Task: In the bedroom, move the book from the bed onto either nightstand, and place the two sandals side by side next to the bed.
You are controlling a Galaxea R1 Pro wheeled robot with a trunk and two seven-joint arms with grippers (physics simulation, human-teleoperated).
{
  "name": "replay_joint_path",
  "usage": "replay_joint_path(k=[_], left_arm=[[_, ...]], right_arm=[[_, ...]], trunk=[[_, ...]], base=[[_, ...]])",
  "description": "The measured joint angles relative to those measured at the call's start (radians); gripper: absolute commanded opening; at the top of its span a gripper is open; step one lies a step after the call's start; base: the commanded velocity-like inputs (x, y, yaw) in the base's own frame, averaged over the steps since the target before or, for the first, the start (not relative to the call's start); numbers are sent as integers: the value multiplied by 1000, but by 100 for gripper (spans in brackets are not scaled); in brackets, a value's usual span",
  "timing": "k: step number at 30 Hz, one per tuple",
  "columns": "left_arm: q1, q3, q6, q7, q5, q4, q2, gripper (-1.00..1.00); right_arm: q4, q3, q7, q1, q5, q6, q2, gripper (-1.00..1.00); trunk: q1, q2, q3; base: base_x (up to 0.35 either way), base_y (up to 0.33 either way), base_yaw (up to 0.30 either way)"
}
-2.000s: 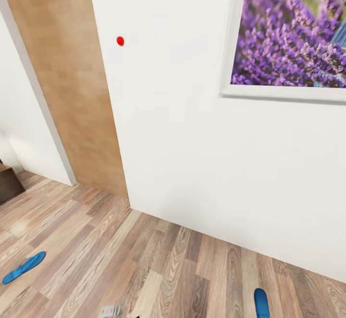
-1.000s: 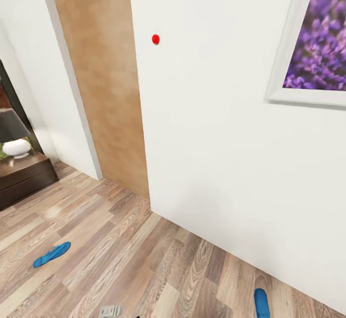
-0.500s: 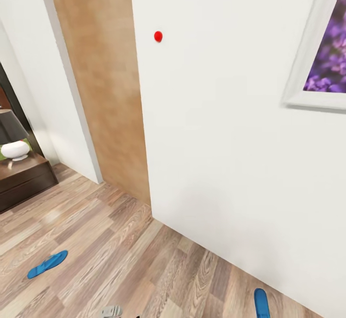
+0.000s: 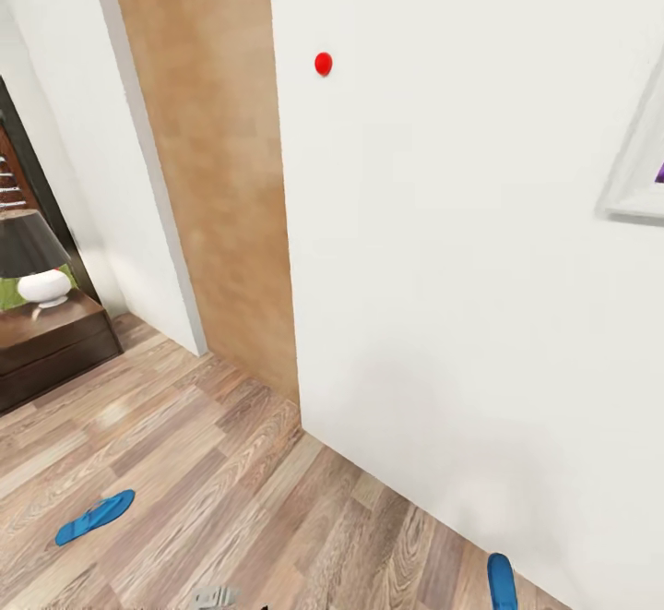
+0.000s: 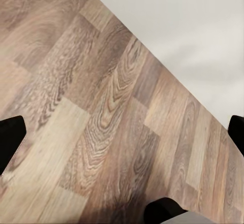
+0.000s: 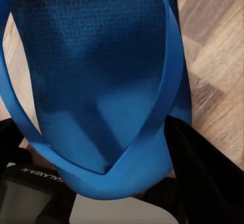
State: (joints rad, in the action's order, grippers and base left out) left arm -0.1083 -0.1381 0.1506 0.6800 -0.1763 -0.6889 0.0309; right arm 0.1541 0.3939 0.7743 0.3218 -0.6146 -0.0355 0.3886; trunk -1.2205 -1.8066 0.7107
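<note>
Right pincer (image 6: 127, 183) clamps one blue sandal (image 6: 96, 82); left pincer (image 5: 122, 132) hangs spread over the wood floor (image 5: 101, 132); second sandal (image 4: 94, 516) lies near the nightstand (image 4: 55, 347).

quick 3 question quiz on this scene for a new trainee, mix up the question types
1. True or false: one blue sandal lies flat on the wood floor, away from the robot.
2. What does the right hand hold? A) a book B) a blue sandal C) nothing
3. Fill in: the lamp stands on a dark brown ____.

Key: 1 true. 2 B. 3 nightstand.
</note>
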Motion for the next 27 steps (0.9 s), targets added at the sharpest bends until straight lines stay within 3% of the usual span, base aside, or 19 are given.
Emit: replay_joint_path(k=[16,27], left_arm=[[0,0,0,0,0,0,0,100],[0,0,0,0,0,0,0,100]], right_arm=[[0,0,0,0,0,0,-1,-100],[0,-1,1,0,0,0,0,-100]], trunk=[[0,0,0],[0,0,0]], base=[[21,0,274],[285,0,31]])
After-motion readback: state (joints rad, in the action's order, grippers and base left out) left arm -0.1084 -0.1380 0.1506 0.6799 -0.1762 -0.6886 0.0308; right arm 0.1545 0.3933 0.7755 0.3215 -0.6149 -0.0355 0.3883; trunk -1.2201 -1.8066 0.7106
